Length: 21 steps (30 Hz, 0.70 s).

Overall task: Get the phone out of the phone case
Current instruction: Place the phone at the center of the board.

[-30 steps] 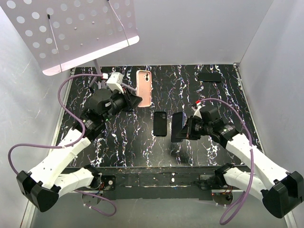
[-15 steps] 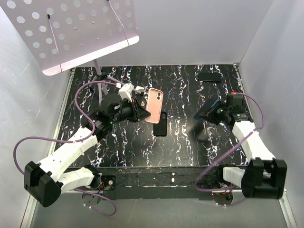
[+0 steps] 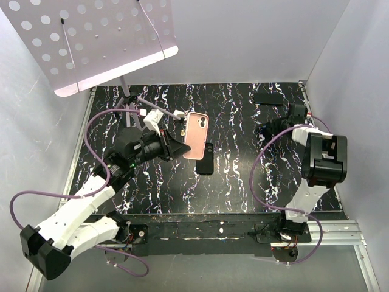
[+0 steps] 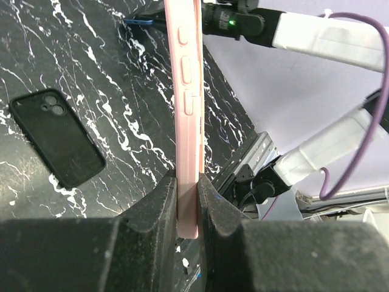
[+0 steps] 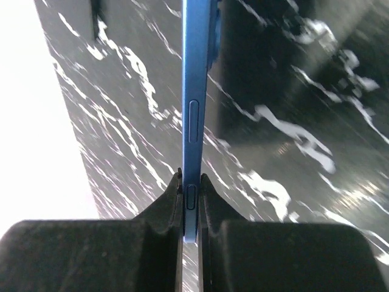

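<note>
My left gripper [image 3: 181, 145] is shut on the lower end of a pink phone case [image 3: 196, 135] and holds it above the table's middle. In the left wrist view the case [image 4: 187, 109] stands edge-on between the fingers [image 4: 159, 201]. I cannot tell whether a phone is inside it. My right gripper [image 3: 275, 129] is at the far right, shut on a thin blue phone [image 5: 194, 91] held edge-on over the table. A black case [image 3: 205, 159] lies flat on the table just right of the pink one; it also shows in the left wrist view [image 4: 58, 146].
A dark phone [image 3: 268, 98] lies at the back right corner. A perforated white panel on a stand [image 3: 91, 42] overhangs the back left. White walls close the table on three sides. The right arm [image 3: 322, 158] is folded near the right wall.
My left gripper has carried the pink case right, towards the middle. My right arm has swung from the middle to the far right with the blue phone.
</note>
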Each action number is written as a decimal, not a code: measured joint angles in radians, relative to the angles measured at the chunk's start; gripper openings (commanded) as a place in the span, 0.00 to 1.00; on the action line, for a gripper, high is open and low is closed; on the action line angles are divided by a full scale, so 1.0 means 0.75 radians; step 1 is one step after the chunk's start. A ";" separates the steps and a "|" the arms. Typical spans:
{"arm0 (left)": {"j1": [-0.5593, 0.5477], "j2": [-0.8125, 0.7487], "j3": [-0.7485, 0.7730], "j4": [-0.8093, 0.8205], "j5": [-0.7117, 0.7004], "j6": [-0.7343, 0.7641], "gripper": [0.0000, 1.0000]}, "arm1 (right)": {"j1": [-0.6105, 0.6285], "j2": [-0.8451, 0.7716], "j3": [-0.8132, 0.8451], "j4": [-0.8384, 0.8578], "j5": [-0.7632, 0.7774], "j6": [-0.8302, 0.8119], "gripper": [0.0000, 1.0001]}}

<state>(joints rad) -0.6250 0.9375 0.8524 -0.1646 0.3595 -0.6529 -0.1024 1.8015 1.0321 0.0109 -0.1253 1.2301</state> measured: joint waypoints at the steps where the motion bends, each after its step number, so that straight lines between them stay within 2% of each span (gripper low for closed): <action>1: 0.000 -0.019 0.000 -0.001 0.001 0.008 0.00 | 0.001 0.030 0.037 0.011 0.015 0.022 0.01; 9: 0.000 -0.064 0.000 -0.034 0.001 0.054 0.00 | 0.014 0.372 0.432 -0.002 0.062 0.161 0.05; 16: 0.000 -0.072 0.001 -0.068 0.002 0.080 0.00 | 0.038 0.471 0.558 0.009 0.074 0.267 0.13; 19: 0.000 -0.074 0.001 -0.076 0.002 0.087 0.00 | 0.042 0.505 0.604 0.004 0.065 0.292 0.23; 21: 0.000 -0.076 0.001 -0.083 0.002 0.089 0.00 | 0.044 0.522 0.623 -0.007 0.060 0.304 0.34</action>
<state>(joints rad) -0.6250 0.8803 0.8528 -0.2268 0.3607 -0.5861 -0.0696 2.1929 1.4990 0.0055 -0.0807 1.4582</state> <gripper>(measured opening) 0.128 0.204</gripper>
